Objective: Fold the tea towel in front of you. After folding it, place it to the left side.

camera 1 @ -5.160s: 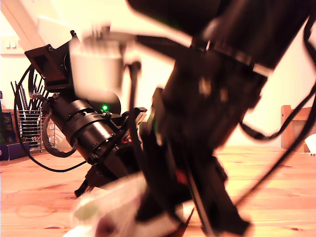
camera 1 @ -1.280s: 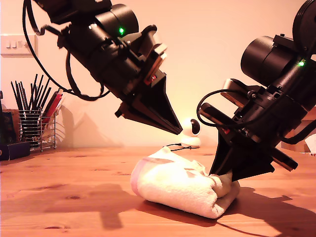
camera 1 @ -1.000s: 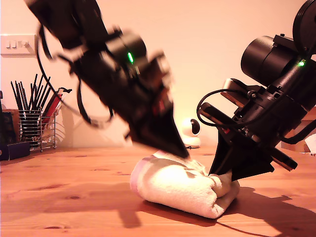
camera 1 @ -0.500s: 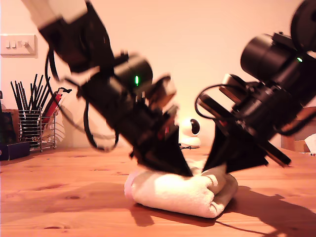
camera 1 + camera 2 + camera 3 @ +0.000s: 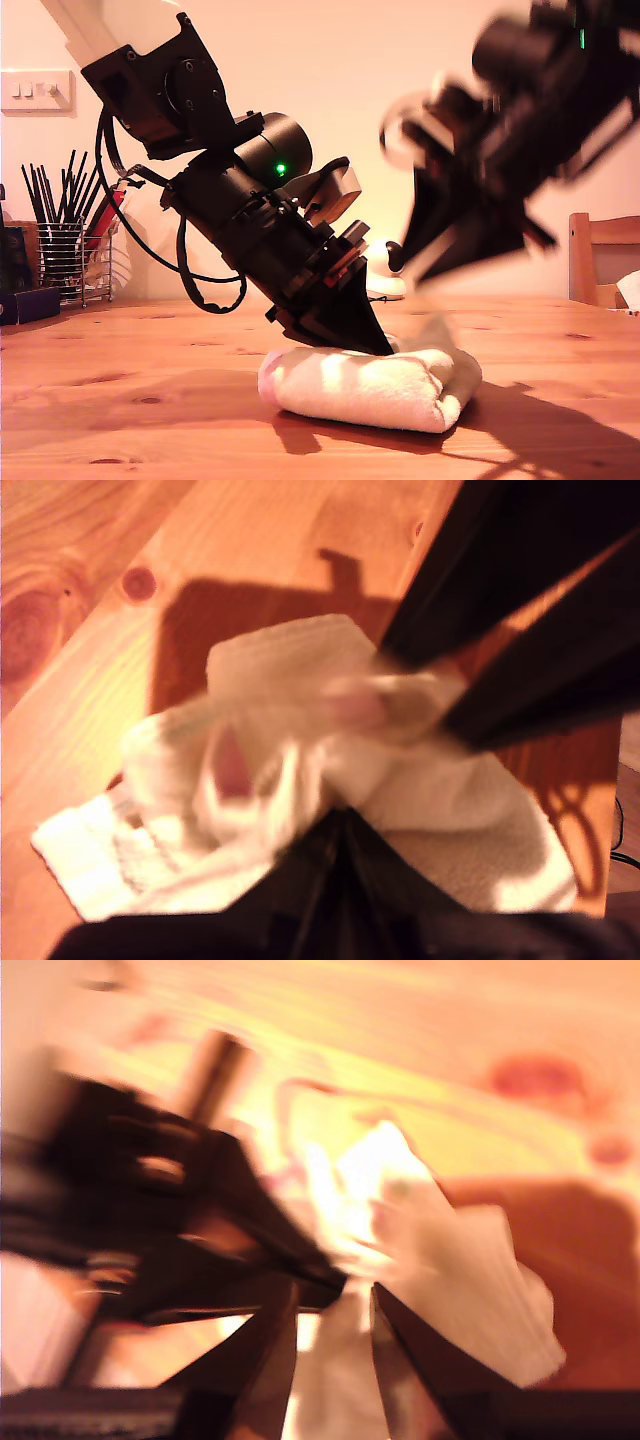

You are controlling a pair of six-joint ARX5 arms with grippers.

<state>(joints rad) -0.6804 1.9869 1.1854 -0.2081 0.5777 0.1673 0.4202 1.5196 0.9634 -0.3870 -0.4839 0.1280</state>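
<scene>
Now my first gripper (image 5: 375, 345), the black wedge-shaped one on the sharply seen arm at the exterior view's left, comes down at a slant onto the cream-white, fluffy terry tea towel (image 5: 370, 385). Its fingers are drawn together to a point and the tip presses into the top of the cloth; whether any cloth is pinched between them I cannot tell.

The tea towel lies rolled into a low, thick bundle on the warm orange pine table (image 5: 120, 400), near the middle of the exterior view, with a faint pink tint at its end toward that view's left.

My second gripper (image 5: 335, 1290) belongs to the heavily blurred arm at the exterior view's upper right, held above the bundle's other end. Its two dark fingers stand parted with a pale strip of towel visible between them, and a smeared flap of cloth rises from the bundle toward them.

Behind the arms a small white round camera (image 5: 380, 275) shows partly. At the exterior view's left stand a wire basket of dark sticks (image 5: 55, 250) and a white switch plate (image 5: 35, 90) on the wall; a wooden chair back (image 5: 595, 260) is at that view's right.
</scene>
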